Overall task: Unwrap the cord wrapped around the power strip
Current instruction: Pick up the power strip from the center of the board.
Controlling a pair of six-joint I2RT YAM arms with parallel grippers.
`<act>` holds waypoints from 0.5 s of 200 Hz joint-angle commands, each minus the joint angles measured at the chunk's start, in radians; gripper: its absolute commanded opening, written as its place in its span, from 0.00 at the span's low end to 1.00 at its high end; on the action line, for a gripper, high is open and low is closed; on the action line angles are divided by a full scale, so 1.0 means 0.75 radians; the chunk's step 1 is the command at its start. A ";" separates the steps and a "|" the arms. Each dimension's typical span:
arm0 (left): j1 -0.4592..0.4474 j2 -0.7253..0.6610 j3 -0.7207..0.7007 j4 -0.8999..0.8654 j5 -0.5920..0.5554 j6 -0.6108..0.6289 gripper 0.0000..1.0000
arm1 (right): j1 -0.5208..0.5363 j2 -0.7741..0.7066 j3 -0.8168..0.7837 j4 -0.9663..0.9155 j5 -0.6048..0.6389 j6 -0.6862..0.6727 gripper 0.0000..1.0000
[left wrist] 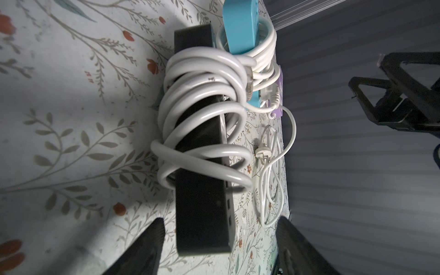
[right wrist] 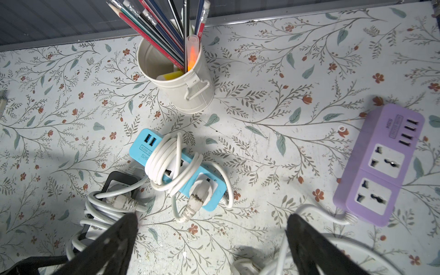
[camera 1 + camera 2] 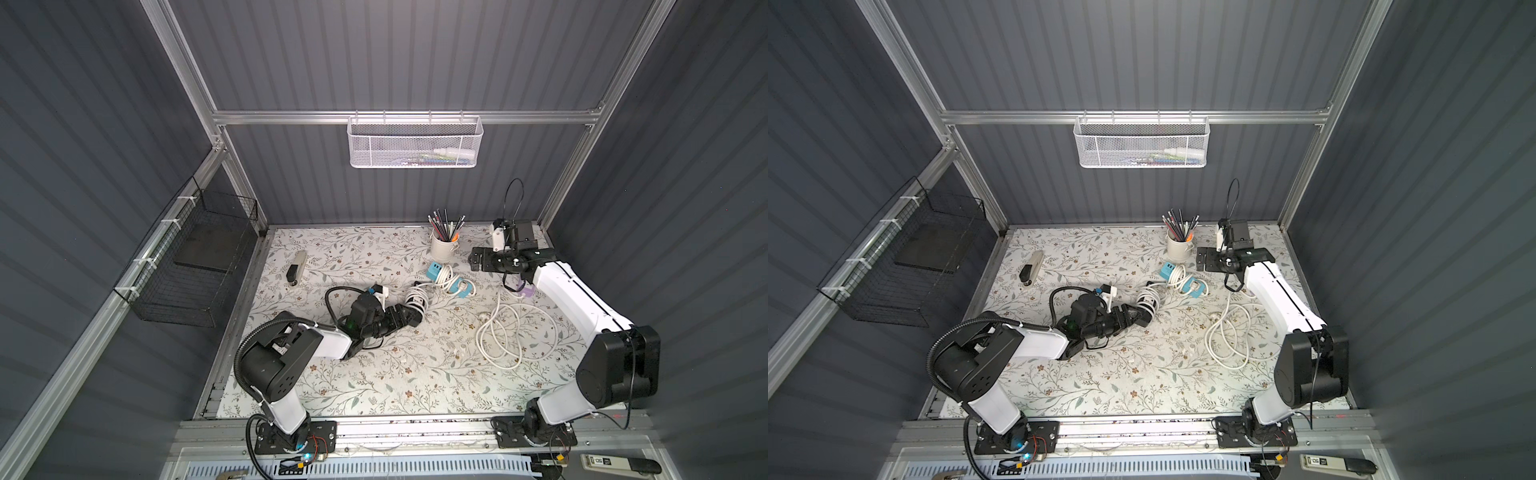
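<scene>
A black power strip [image 1: 202, 214] lies mid-table with a thick white cord [image 1: 202, 107] coiled around its far half; it shows in both top views [image 3: 417, 300] [image 3: 1148, 301]. My left gripper [image 1: 220, 221] stands open astride its bare near end, with a gap between each finger and the strip. A blue power strip [image 2: 140, 148] with its own white cord [image 2: 164, 157] wrapped round it lies just beyond. My right gripper [image 2: 212, 221] hovers open and empty above the table near the blue strip, and it appears in both top views [image 3: 476, 259] [image 3: 1204, 259].
A purple power strip [image 2: 381, 166] lies unwrapped at the right, its loose white cord [image 3: 515, 328] spread in loops. A cream pencil cup [image 2: 185, 90] stands behind the blue strip. A stapler [image 3: 296, 268] lies far left. Wire baskets hang on the left wall [image 3: 195, 266] and back rail [image 3: 415, 141].
</scene>
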 commanded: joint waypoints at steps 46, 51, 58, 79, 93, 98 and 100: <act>-0.039 0.103 0.031 0.092 -0.018 -0.026 0.67 | 0.007 -0.012 -0.021 0.012 0.007 0.014 0.99; -0.039 0.102 0.033 0.094 -0.023 -0.027 0.67 | 0.008 -0.012 -0.021 0.011 0.006 0.011 0.99; -0.041 0.102 0.033 0.101 -0.026 -0.028 0.67 | 0.008 -0.013 -0.021 0.012 0.007 0.013 0.99; -0.042 0.105 0.026 0.142 -0.031 -0.039 0.67 | 0.008 -0.009 -0.025 0.020 0.001 0.015 0.99; -0.043 0.105 0.027 0.152 -0.031 -0.040 0.67 | 0.007 -0.003 -0.027 0.022 -0.005 0.017 0.99; -0.043 0.105 0.030 0.154 -0.031 -0.040 0.67 | 0.008 -0.002 -0.027 0.023 -0.005 0.018 0.99; -0.043 0.105 0.031 0.155 -0.031 -0.040 0.67 | 0.008 -0.002 -0.028 0.024 -0.006 0.018 0.99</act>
